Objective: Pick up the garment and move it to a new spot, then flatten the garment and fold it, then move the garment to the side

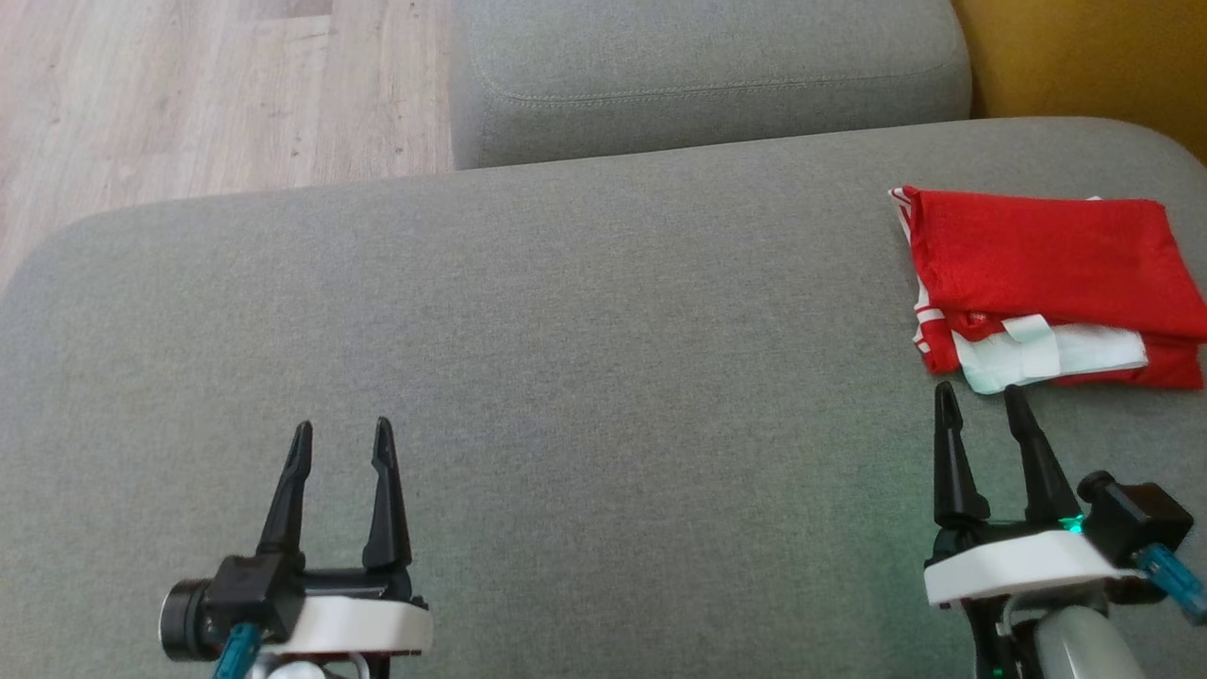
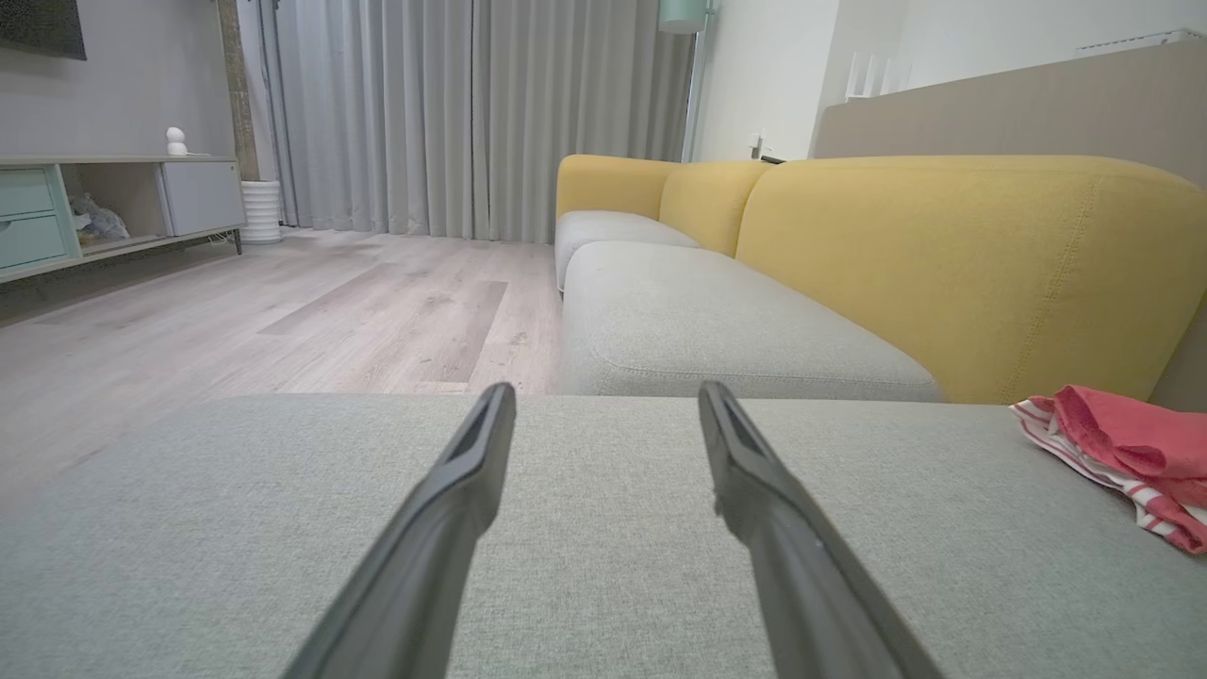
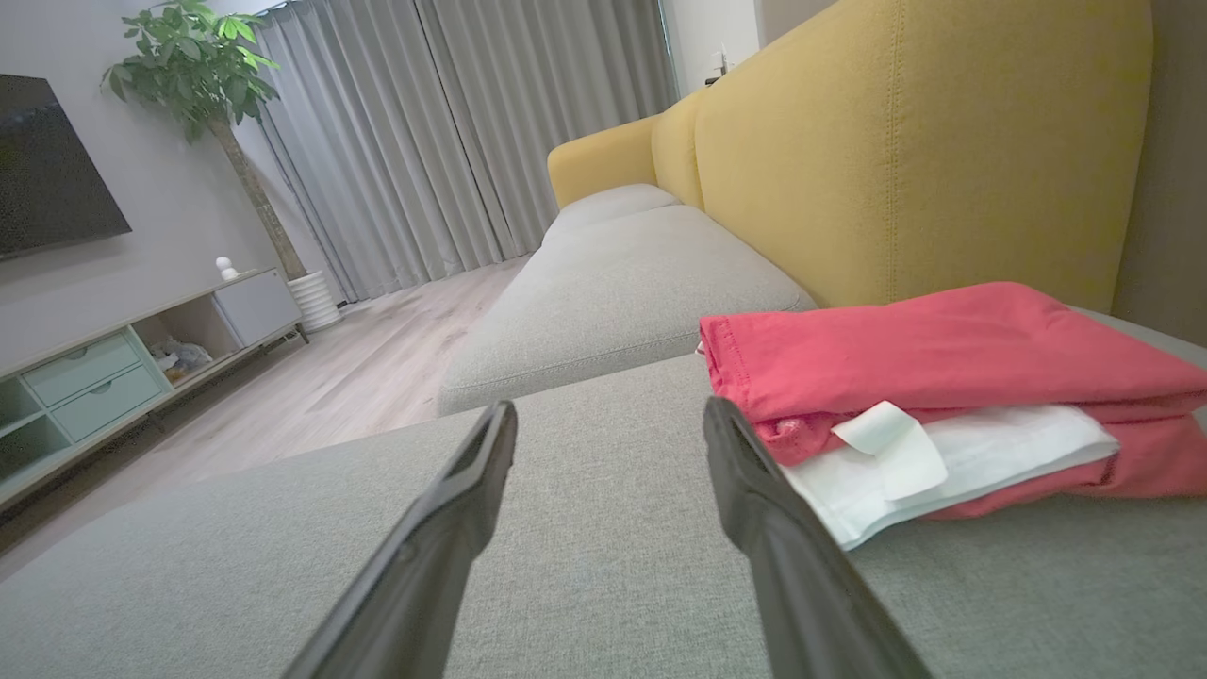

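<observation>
The garment (image 1: 1047, 273) is red with white parts and lies folded in a compact stack at the right end of the grey sofa cushion (image 1: 566, 358). The right wrist view has the garment (image 3: 943, 387) just ahead and to the right; the left wrist view has the garment (image 2: 1122, 448) at its far right. My right gripper (image 1: 981, 396) is open, its tips just short of the garment's near edge, nothing between them. Over bare cushion at the lower left, my left gripper (image 1: 341, 436) stands open and empty.
A second grey seat cushion (image 1: 707, 75) adjoins the far side. A yellow backrest (image 3: 896, 141) rises behind the garment. Wooden floor (image 1: 189, 94) lies beyond the cushion's left far edge, with a low cabinet (image 3: 123, 368) and curtains (image 2: 471, 113) across the room.
</observation>
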{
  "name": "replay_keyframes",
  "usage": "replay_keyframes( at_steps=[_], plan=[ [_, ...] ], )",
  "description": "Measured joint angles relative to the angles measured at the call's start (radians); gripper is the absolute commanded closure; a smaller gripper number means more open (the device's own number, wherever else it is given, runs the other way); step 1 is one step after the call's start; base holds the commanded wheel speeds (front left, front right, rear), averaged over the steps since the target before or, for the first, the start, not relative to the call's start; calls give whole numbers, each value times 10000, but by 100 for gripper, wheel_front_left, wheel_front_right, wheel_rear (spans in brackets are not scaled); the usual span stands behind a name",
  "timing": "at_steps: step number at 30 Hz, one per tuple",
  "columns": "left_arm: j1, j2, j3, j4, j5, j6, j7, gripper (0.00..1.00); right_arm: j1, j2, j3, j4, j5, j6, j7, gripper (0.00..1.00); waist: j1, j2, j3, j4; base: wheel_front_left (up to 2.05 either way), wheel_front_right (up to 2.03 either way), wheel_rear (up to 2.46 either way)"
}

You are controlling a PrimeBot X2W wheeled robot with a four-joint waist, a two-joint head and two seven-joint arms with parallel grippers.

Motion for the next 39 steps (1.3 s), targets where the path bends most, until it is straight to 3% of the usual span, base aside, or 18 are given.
replay_keyframes(
  at_steps=[11,25,37,38,39],
  plan=[
    [-2,0,111,-50,-378,-255,0,0,0,0,88,-44,0,0,0,0,0,0,6,-39,0,0,0],
    [3,0,207,-33,-401,-159,0,0,0,0,144,-61,0,0,0,0,0,0,-17,-16,0,0,0],
    [22,0,221,320,-1281,-211,0,0,0,0,159,-56,0,0,0,0,0,0,-45,-9,0,0,0],
    [23,0,224,364,-1315,-253,0,100,0,0,163,-44,0,0,2,100,0,0,-41,-10,0,0,0],
    [34,-2,203,502,-1319,-253,17,100,12,2,171,81,0,-4,15,100,0,0,-42,-10,0,0,0]
  ],
)
